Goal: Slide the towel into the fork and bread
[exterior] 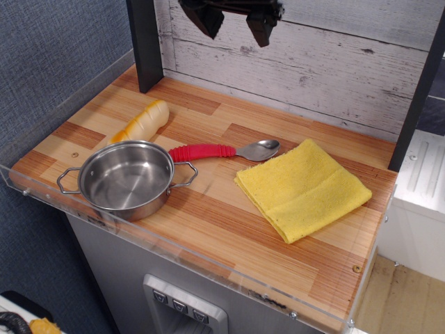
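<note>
The yellow towel (303, 189) lies folded on the right part of the wooden tabletop. The fork (221, 151), red ribbed handle and silver spoon-shaped head, lies just left of it, its head close to the towel's corner. The bread (141, 122) lies at the back left behind the pan. My gripper (234, 22) hangs high at the top of the view over the back wall, far above everything, its two dark fingers (261, 30) spread apart and empty.
A steel two-handled pan (126, 179) stands at the front left, touching the fork's handle end. A clear acrylic rim (208, 259) edges the table front and left. A dark post (144, 45) stands at the back left and a white plank wall (348, 76) behind.
</note>
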`<state>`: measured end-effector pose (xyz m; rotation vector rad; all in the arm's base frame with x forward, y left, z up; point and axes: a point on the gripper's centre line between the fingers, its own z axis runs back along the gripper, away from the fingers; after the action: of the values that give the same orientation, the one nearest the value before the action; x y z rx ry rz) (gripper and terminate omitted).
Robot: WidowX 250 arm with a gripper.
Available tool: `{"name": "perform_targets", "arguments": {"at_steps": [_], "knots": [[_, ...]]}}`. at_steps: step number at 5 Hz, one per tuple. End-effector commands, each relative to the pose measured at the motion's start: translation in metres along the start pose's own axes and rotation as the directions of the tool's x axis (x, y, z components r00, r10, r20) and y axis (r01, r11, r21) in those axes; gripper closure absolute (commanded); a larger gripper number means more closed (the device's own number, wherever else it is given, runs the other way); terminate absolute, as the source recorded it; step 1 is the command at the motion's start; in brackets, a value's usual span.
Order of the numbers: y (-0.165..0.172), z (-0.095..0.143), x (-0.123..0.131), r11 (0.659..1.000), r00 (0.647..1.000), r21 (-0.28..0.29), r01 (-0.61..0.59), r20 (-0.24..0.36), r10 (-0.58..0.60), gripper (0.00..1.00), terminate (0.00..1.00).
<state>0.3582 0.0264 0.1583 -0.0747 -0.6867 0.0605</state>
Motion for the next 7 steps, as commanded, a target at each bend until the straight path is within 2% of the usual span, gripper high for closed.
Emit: {"name": "perform_targets", "arguments": {"at_steps": [1, 3, 4, 5, 6, 7], "knots": [[-0.016, -0.034, -0.005, 0.994, 0.996, -0.070, 0.081, -0.038, -0.084, 0.00, 0.00], [-0.067, -0.051, -0.017, 0.954, 0.950, -0.155, 0.259, -0.138, -0.280, 0.00, 0.00], [-0.085, -0.052, -0.043, 0.941, 0.914, -0.188, 0.282, -0.245, -0.323, 0.00, 0.00], [-0.092, -0.051, -0.065, 0.937, 0.882, -0.195, 0.290, -0.325, -0.341, 0.00, 0.00], [-0.088, -0.049, -0.077, 0.947, 0.868, -0.185, 0.261, -0.384, -0.314, 0.00, 0.00], [-0.084, -0.043, -0.082, 0.950, 0.856, -0.184, 0.252, -0.415, -0.308, 0.00, 0.00]]}}
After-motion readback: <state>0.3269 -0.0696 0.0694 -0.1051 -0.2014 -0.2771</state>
